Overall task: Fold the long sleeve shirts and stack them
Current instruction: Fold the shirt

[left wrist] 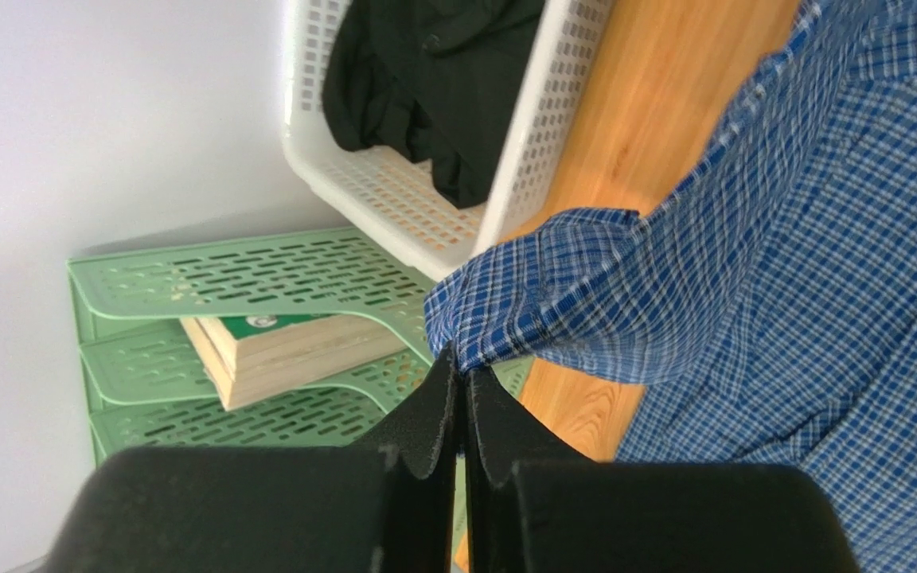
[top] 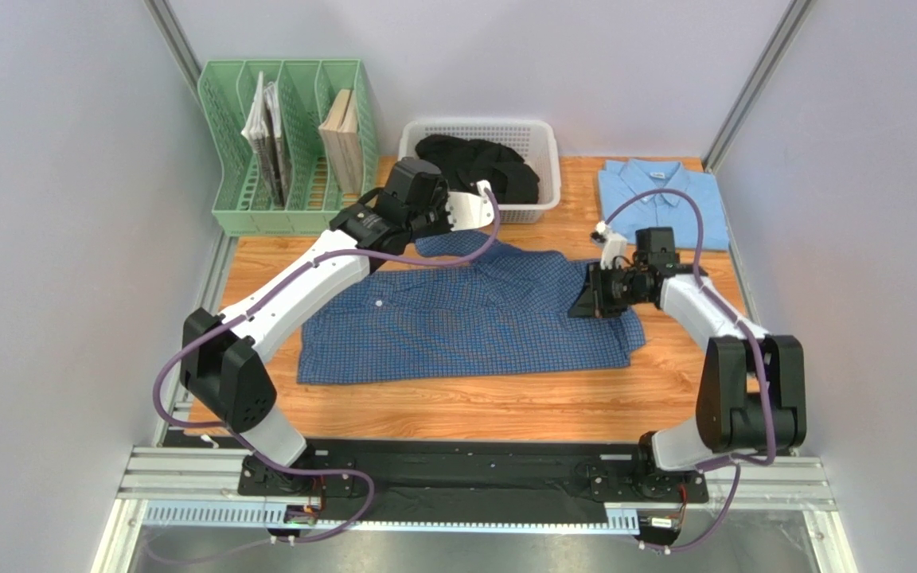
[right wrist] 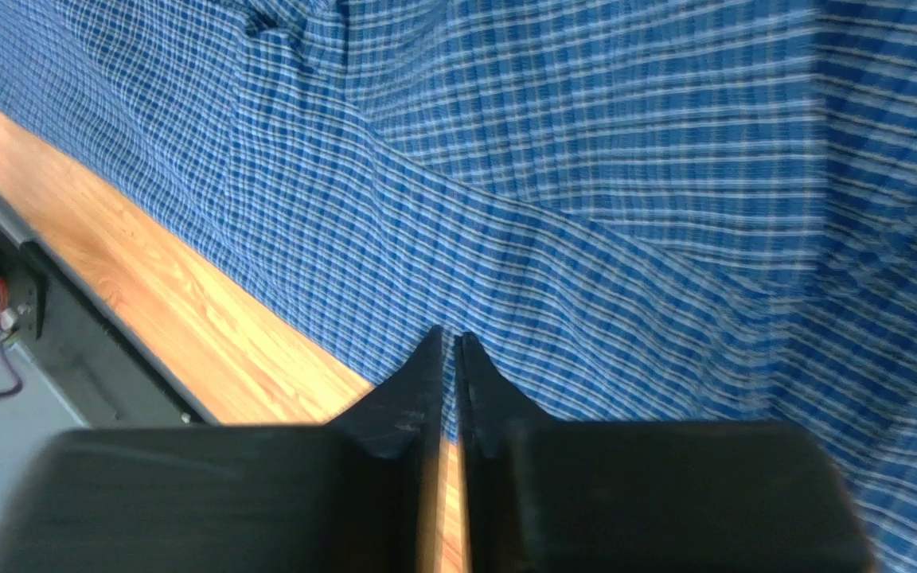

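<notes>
I see the dark blue checked shirt [top: 463, 316] spread on the wooden table [top: 487, 400]. Its far corner is pinched in the left gripper [left wrist: 461, 370], fingers pressed together, just beside the white basket [top: 481, 124]. The right gripper [right wrist: 451, 346] is closed to a thin slit at the shirt's right side; I cannot tell whether cloth is caught. The basket holds a black garment [top: 481, 165]. The green file rack [top: 224, 143], far left, holds books [top: 340, 141]. The light blue shirt [top: 661, 197] lies folded at the far right corner.

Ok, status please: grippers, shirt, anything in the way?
Left gripper shut on checked shirt, far edge. Right gripper shut at its right edge, hold unclear. Basket close behind left gripper.
</notes>
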Controlling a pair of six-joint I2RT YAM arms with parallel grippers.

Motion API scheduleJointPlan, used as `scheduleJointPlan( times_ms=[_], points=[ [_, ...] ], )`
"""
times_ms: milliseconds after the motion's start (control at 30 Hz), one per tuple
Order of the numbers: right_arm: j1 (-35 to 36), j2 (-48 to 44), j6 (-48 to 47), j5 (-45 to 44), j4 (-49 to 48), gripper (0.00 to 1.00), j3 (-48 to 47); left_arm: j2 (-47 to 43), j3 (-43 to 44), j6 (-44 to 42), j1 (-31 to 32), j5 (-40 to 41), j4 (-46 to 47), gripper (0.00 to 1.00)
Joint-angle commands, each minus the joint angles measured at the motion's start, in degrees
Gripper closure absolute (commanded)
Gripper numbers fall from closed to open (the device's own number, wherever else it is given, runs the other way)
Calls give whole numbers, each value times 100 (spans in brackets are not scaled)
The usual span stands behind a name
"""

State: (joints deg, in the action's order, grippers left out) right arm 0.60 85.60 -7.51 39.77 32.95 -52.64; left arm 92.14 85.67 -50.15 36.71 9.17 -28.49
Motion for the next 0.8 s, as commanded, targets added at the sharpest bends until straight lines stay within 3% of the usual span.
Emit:
scheduleJointPlan(
  times_ms=[0,133,267,433,633,767],
  points=[
    [791,-694,865,-820,-2323,98,552,66,704,243,12,-117,168,100],
    [1704,-308,532,-1866,-2889,100,422,585,1539,172,3,102,55,100],
    [2022,0,-29,-2612,-3540,100,316,981,2198,84,-15,278,89,100],
    [2523,571,-1137,-3167,-3321,100,-202,1324,2498,93,-67,322,45,100],
    [2752,966,-2481,-3713,-3752,100,70,1456,2525,181,-146,235,1,100],
    [2787,1265,-2834,-3783,-3778,100,35,1500,2560,199,-199,226,-16,100]
  ],
)
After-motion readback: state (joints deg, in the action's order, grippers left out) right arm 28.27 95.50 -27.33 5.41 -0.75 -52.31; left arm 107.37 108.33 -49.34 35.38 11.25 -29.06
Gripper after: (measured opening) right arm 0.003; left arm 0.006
